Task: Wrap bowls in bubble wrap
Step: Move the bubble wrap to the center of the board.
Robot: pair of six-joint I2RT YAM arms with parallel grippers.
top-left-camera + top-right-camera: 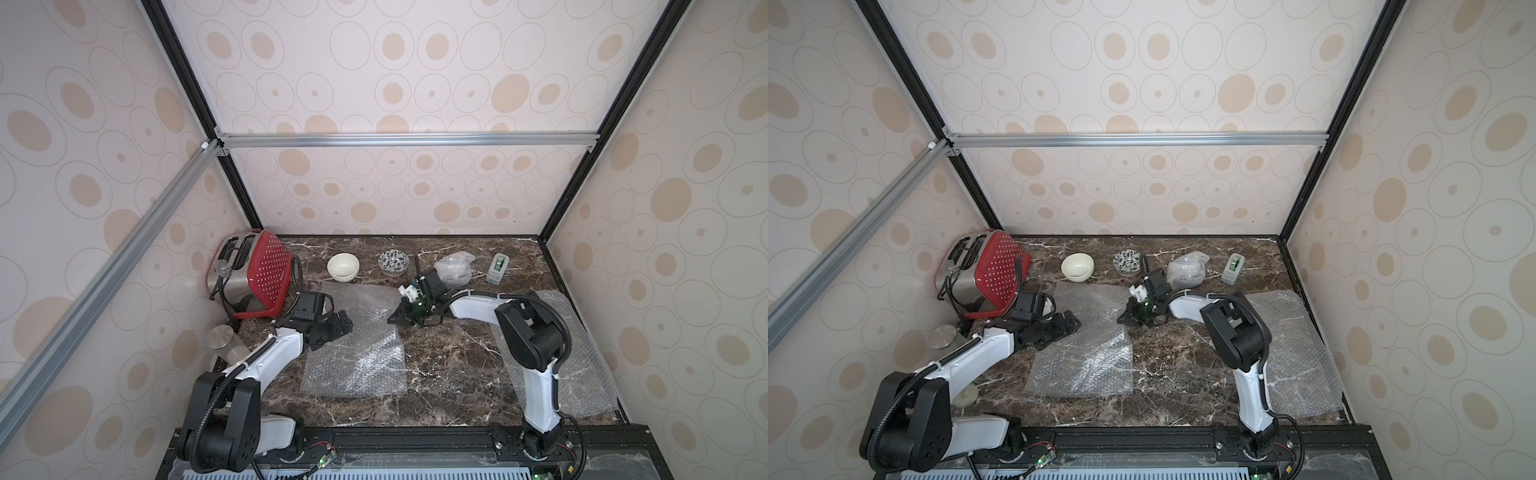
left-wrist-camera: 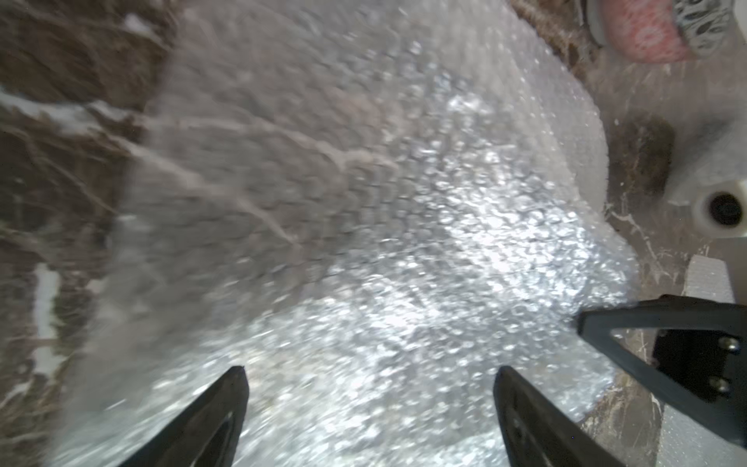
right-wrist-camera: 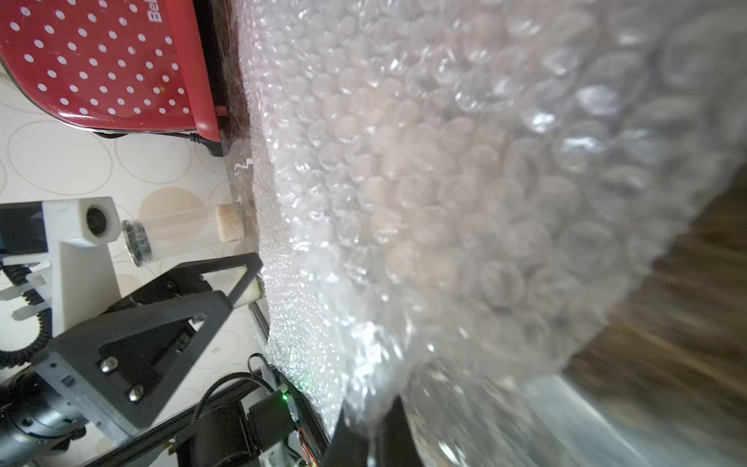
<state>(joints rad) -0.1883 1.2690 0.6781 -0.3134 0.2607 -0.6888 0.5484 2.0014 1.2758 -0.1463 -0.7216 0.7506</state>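
Observation:
A flat sheet of bubble wrap (image 1: 353, 353) (image 1: 1088, 361) lies mid-table in both top views. My right gripper (image 1: 392, 318) (image 1: 1123, 319) (image 3: 368, 424) is shut on its right edge, and the film (image 3: 444, 202) rises in front of the wrist camera. My left gripper (image 1: 340, 326) (image 1: 1073, 324) (image 2: 370, 376) hovers open over the sheet's left part (image 2: 364, 202), holding nothing. A cream bowl (image 1: 343, 267) (image 1: 1077, 267) and a leaf-patterned bowl (image 1: 393, 262) (image 1: 1128, 262) stand bare behind the sheet. A crumpled bubble wrap bundle (image 1: 453, 268) (image 1: 1187, 270) sits further right.
A red dotted toaster (image 1: 253, 278) (image 1: 988, 274) (image 3: 101, 60) fills the back left corner. A glass jar with a metal lid (image 1: 226, 343) stands by the left arm. A tape dispenser (image 1: 497, 269) (image 1: 1232, 269) sits back right. Another bubble wrap sheet (image 1: 582, 365) (image 1: 1296, 353) lies under the right arm.

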